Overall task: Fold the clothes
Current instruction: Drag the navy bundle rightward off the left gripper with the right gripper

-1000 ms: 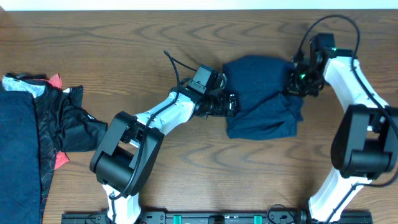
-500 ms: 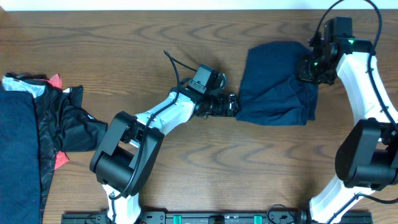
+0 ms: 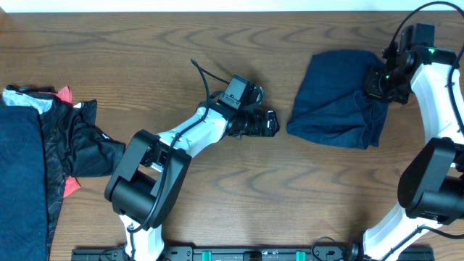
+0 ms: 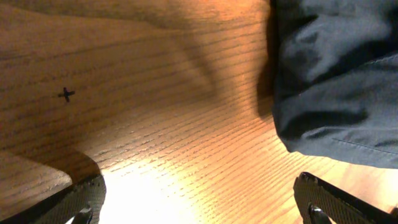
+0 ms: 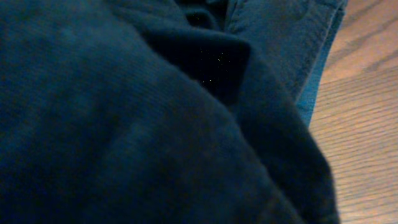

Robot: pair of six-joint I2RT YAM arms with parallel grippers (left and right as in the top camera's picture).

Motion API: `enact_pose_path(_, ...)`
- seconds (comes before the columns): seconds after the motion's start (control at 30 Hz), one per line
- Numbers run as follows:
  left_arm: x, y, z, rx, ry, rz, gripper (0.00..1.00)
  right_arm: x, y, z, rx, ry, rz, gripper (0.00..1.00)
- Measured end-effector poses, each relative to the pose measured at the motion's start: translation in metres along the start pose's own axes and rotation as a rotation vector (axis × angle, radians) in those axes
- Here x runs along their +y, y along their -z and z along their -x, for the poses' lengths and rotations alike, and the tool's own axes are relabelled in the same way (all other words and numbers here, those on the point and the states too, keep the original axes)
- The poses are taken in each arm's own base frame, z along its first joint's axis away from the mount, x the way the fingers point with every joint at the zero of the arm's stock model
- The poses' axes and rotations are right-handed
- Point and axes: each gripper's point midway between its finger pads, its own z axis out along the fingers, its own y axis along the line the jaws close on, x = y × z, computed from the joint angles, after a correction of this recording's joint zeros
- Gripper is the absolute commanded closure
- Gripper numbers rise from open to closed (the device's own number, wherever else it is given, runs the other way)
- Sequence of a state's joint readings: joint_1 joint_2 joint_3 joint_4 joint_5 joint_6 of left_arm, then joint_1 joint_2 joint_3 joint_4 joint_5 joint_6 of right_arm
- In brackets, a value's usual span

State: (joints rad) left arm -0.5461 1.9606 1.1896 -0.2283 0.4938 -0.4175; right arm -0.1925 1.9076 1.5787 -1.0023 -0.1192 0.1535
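Note:
A folded navy garment (image 3: 335, 100) lies on the wooden table at the right. My right gripper (image 3: 380, 83) sits at its right edge and grips a bunched part of it. The right wrist view is filled with the navy cloth (image 5: 155, 124), which hides the fingers. My left gripper (image 3: 271, 122) is open and empty over bare wood, just left of the garment and apart from it. The left wrist view shows both finger tips spread wide (image 4: 196, 214), with the garment's edge (image 4: 336, 81) at the upper right.
A pile of other clothes lies at the far left: a dark blue piece (image 3: 22, 167) and a black one with red trim (image 3: 83, 145). A small cross mark (image 4: 66, 94) shows on the wood. The table's far edge runs along the top of the overhead view.
My right gripper has pulled the navy garment to the right, away from my left gripper. The left gripper has stayed open and in place.

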Motion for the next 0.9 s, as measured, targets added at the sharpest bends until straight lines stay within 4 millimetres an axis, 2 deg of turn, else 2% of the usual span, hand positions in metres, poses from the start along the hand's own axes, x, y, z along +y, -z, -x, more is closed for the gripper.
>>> enact_pose_path(0.13,0.000,0.000,0.000,0.001,0.000,0.001,0.02,-0.009,-0.008,-0.002,0.012,-0.026,-0.011,0.99)
enact_pose_path(0.27,0.001,0.000,-0.002,0.008,0.005,0.005,0.02,-0.033,-0.018,-0.004,0.035,-0.105,-0.041,0.99)
enact_pose_path(0.4,0.002,0.000,-0.003,0.012,0.006,0.006,0.02,-0.071,-0.020,-0.003,0.036,-0.224,-0.096,0.99)
enact_pose_path(0.57,0.002,0.000,-0.003,0.013,0.004,0.007,0.02,-0.125,-0.012,-0.005,0.016,-0.386,-0.159,0.99)
enact_pose_path(0.83,0.002,0.000,-0.003,0.012,0.003,0.007,0.02,-0.216,0.007,-0.020,-0.027,-0.636,-0.286,0.99)
enact_pose_path(0.9,0.002,0.000,-0.003,0.013,0.003,0.007,0.02,-0.232,0.011,-0.025,-0.038,-0.682,-0.303,0.99)
